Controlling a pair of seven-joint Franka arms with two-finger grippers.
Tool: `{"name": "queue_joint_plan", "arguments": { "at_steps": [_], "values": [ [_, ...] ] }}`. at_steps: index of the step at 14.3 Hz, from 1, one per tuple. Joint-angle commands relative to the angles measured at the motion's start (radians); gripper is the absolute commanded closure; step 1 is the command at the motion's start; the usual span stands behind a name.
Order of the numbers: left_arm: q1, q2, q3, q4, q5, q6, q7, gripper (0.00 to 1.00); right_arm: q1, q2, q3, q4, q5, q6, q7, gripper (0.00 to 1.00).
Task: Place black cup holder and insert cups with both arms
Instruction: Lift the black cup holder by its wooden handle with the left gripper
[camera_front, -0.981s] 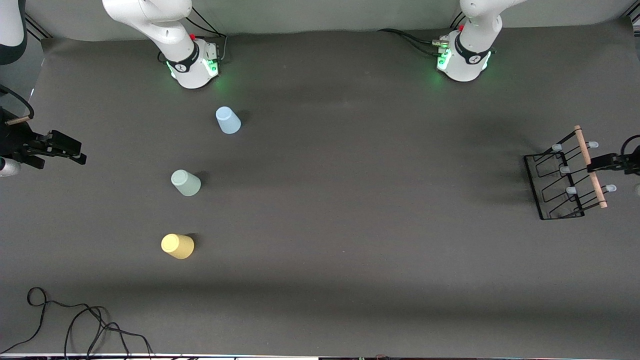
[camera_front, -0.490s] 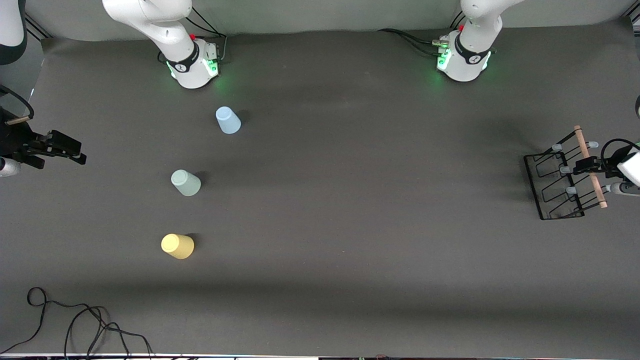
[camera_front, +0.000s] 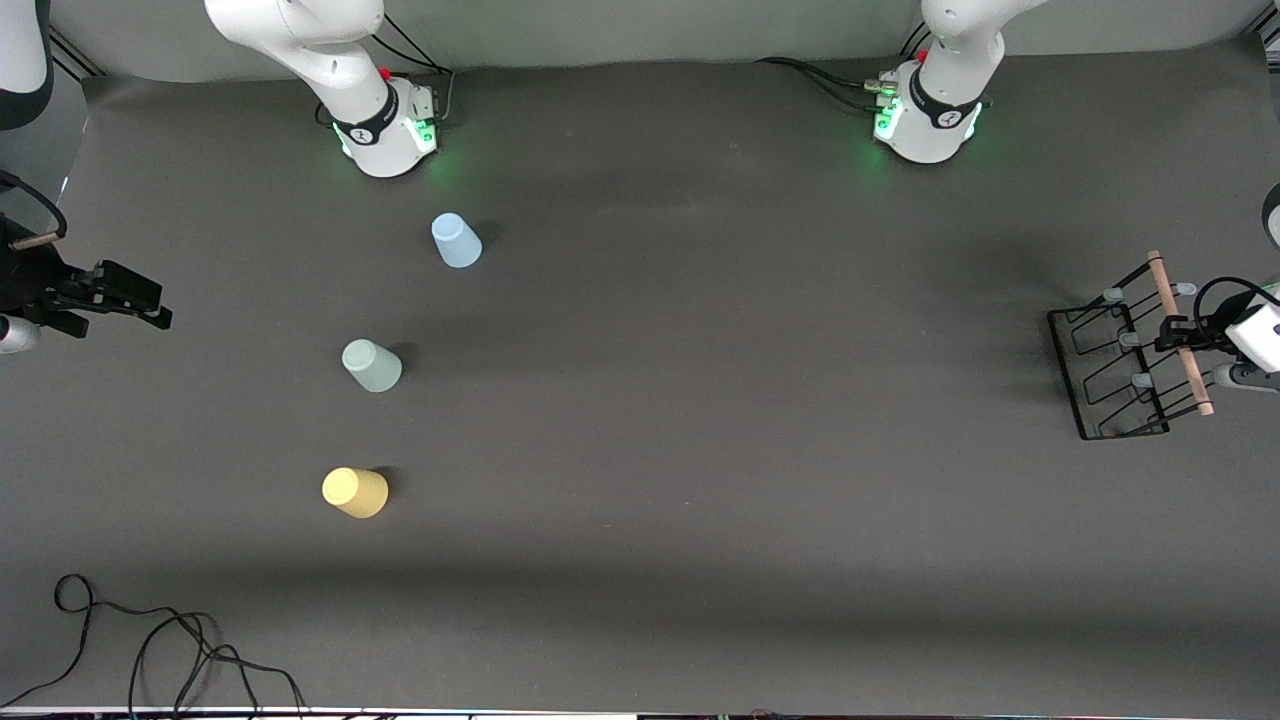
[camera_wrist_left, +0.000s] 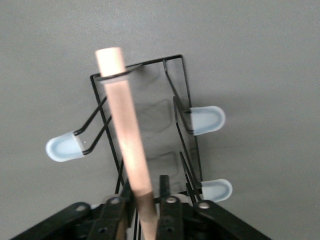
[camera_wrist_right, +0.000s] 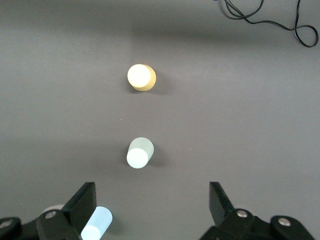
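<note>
Black fingers of the right gripper (camera_front: 150, 300) hung spread wide and idle, all three cups (camera_front: 371, 365) sat untouched near its end, and the left gripper (camera_front: 1180, 334) had only just clamped the black cup holder (camera_front: 1108, 372) by its rod, nothing placed yet.

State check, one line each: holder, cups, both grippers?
black cup holder: standing on the table, no cups on its pegs
light blue cup: upside down, free
grey-green cup: upside down, free
yellow cup: upside down, free
left gripper: shut on the holder's wooden handle
right gripper: open, empty, waiting
</note>
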Motion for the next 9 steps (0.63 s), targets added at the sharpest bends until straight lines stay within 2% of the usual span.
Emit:
{"name": "queue_joint_plan", "arguments": {
  "at_steps": [1,5,9],
  "values": [
    [0.012,-0.033,-0.011,-0.016,-0.002,-0.003,0.004,1.0,0.002,-0.012,-0.002,-0.003,-0.012,-0.009,-0.01,0.0],
    [-0.01,-0.072,-0.021,0.039,-0.057,-0.115,0.002,1.0,0.004,-0.014,-0.002,-0.004,-0.01,-0.009,0.013,0.0],
    [-0.109,-0.087,-0.026,0.16,-0.093,-0.272,-0.109,1.0,0.008,-0.014,-0.002,-0.006,-0.01,-0.009,0.058,0.0]
  ]
}}
